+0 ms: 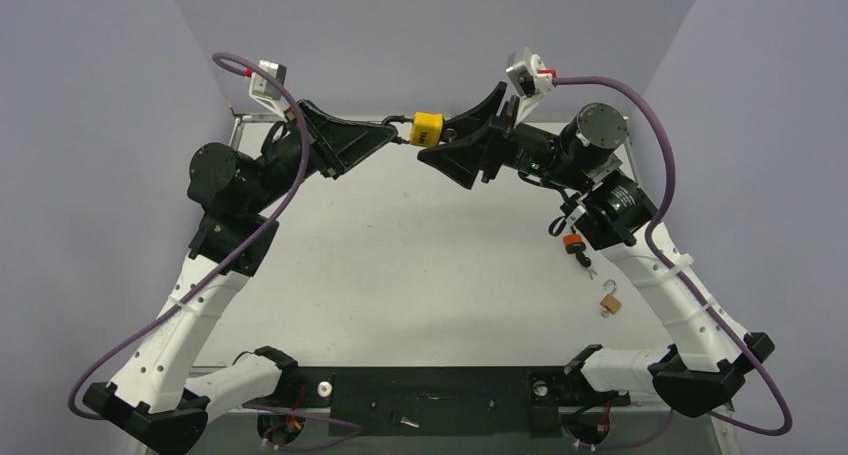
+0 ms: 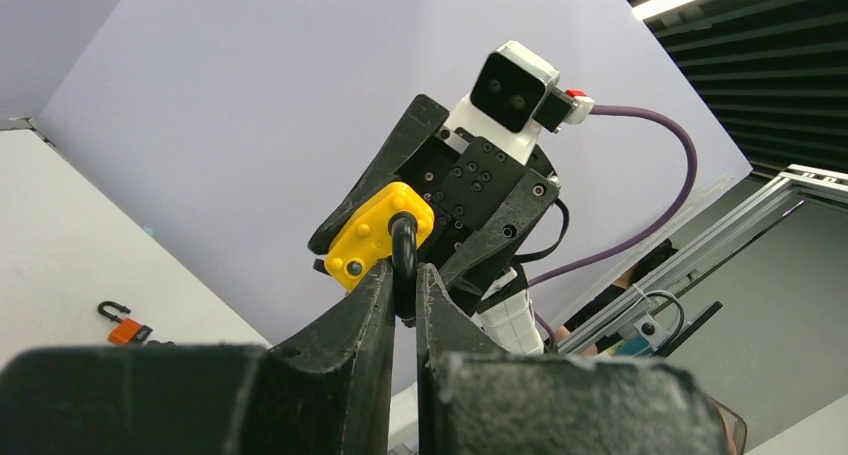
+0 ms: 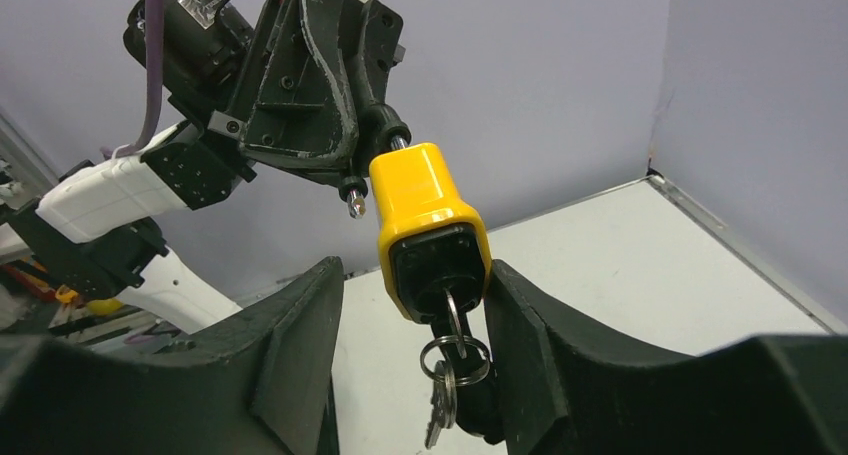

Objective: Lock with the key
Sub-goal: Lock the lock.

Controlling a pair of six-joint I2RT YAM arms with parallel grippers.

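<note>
My left tool (image 2: 404,280) is pinched tight on the black shackle (image 2: 404,247) of a yellow padlock (image 3: 420,205), held in the air above the surface (image 1: 400,265). The key (image 3: 452,313) sits in the lock's bottom end. Its long axis runs in line with the body, and its head and ring point toward my right tool (image 3: 415,275), which is spread wide around the body. An orange padlock (image 1: 572,243) and a brass padlock (image 1: 610,302) lie on the surface beside my right arm.

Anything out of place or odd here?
The yellow padlock hangs in mid-air, its shackle pinched by the left gripper, one shackle leg out of the body. The key sits in its keyhole. Nothing looks damaged.
</note>
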